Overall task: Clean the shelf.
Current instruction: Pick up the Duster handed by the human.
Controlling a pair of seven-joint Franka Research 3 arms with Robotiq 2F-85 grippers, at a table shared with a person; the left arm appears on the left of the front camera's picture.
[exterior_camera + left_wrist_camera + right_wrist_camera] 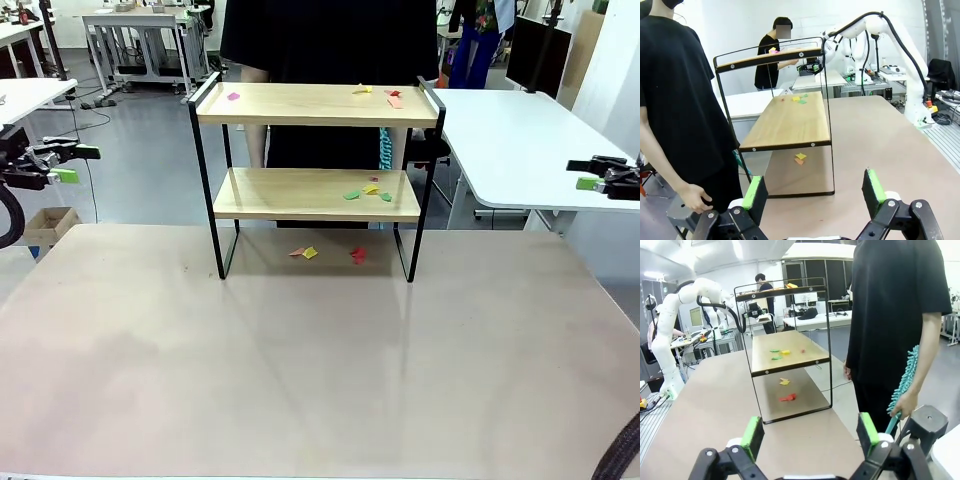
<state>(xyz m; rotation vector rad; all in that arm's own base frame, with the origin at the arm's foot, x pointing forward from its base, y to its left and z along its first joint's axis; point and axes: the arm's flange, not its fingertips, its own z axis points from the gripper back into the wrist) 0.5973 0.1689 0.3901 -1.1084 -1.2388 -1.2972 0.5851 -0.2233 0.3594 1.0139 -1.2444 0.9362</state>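
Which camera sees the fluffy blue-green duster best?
The right wrist view: the duster shows nearly whole in the person's hand. The front view gives a strip behind the shelf; the left wrist view, a sliver.

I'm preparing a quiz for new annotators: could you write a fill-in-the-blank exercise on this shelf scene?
The shelf has ___ wooden boards.
The left pincer and the right pincer both stand ___, holding nothing.
The person's hand holds a fluffy teal ___.
Missing words: two; open; duster.
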